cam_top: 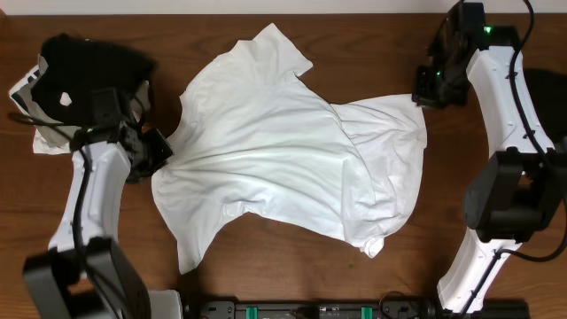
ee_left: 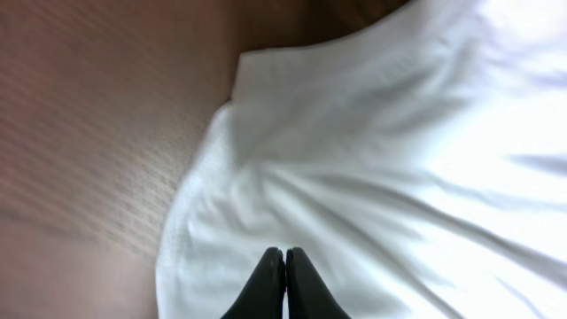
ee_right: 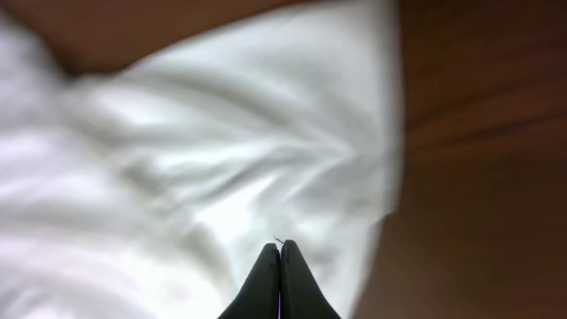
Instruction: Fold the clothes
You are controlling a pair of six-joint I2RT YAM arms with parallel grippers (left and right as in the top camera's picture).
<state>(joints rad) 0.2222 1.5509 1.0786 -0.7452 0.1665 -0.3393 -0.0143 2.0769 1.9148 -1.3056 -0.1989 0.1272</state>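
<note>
Across the brown wooden counter (cam_top: 292, 275), we see a white T-shirt (cam_top: 283, 151) lying spread and rumpled between two robot arms. At the shirt's left edge, the left end effector (ee_left: 284, 257) is empty above the fabric, and creases fan out from under its closed tips across the cloth. At the shirt's far right corner, the right end effector (ee_right: 280, 250) is likewise empty above the cloth near its edge, its dark fingers pressed together, with bare wood just beside them. From overhead, one sleeve points toward the top of the view and another toward the bottom left. Behind the left arm, near the counter's upper left corner, we note a heaped black garment (cam_top: 93, 58) with a white spot.
</note>
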